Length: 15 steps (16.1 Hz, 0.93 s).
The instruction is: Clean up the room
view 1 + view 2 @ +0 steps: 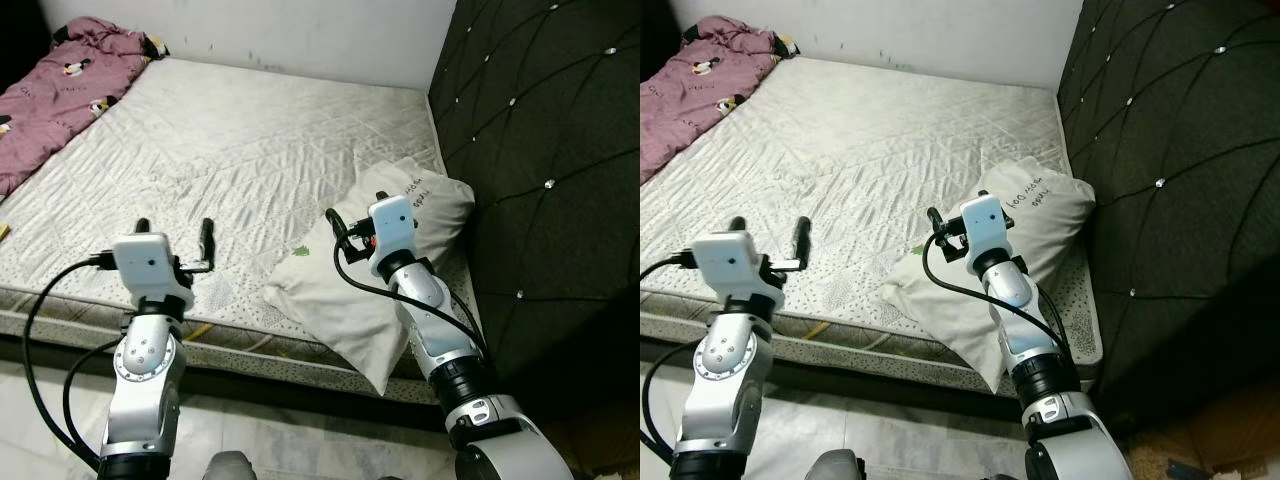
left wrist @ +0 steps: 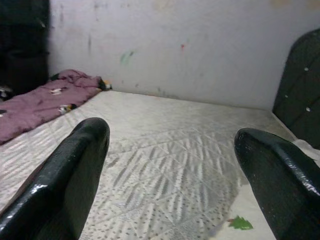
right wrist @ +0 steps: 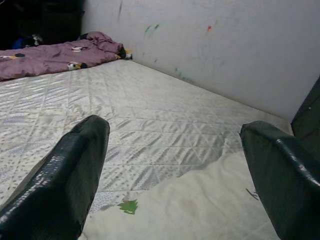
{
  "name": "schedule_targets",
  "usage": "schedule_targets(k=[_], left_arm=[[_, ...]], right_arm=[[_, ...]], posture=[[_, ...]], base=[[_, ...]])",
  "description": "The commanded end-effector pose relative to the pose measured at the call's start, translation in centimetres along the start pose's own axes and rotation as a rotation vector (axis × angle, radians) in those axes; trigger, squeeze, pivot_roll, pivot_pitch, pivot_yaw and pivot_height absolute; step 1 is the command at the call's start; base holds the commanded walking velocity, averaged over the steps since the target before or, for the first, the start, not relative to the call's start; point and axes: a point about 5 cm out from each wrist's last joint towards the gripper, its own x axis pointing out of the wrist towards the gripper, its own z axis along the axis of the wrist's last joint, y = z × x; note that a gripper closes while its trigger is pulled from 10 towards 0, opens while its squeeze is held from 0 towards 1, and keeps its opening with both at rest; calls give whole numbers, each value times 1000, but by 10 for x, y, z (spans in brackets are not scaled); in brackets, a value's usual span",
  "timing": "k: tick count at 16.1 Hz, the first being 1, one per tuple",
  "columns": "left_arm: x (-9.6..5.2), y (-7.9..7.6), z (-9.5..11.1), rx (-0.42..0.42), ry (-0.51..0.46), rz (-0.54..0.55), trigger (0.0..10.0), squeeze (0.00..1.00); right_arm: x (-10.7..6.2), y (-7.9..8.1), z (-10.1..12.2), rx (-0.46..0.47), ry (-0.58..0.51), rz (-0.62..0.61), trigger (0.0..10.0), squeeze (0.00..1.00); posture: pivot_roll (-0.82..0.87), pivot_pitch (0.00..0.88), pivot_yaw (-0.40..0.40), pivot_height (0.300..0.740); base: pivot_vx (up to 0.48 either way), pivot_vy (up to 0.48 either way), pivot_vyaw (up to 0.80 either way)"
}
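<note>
Over the quilted white mattress (image 1: 250,150), we hold both claws, left claw (image 1: 175,232) and right claw (image 3: 175,165), wide open and empty; the cream fabric pillow (image 1: 345,290) overhanging the edge could slide off if nudged.

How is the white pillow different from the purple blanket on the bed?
The pillow is cream-white with a small green print; the blanket is purple with little cartoon figures. The pillow lies puffed at the near corner by the dark headboard, overhanging the edge; the blanket lies crumpled at the far left corner. The right pincer hovers over the pillow; nothing is near the blanket. Both rest on the mattress.
</note>
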Motion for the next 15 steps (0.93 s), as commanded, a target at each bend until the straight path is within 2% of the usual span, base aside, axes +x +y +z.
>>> schedule_targets(k=[1,7,15], left_arm=[[0,-4,2,-13,-11,-25,10000,0],[-1,-4,2,-16,-12,-35,10000,0],[-1,-5,2,-9,-9,-48,10000,0]], right_arm=[[0,-4,1,2,0,-9,10000,0],[0,-5,1,6,1,-14,10000,0],[1,-7,1,12,2,-33,10000,0]], posture=[[122,0,-42,740],[122,0,-42,740],[126,0,-38,740]], base=[[251,0,0],[305,0,0],[480,0,0]])
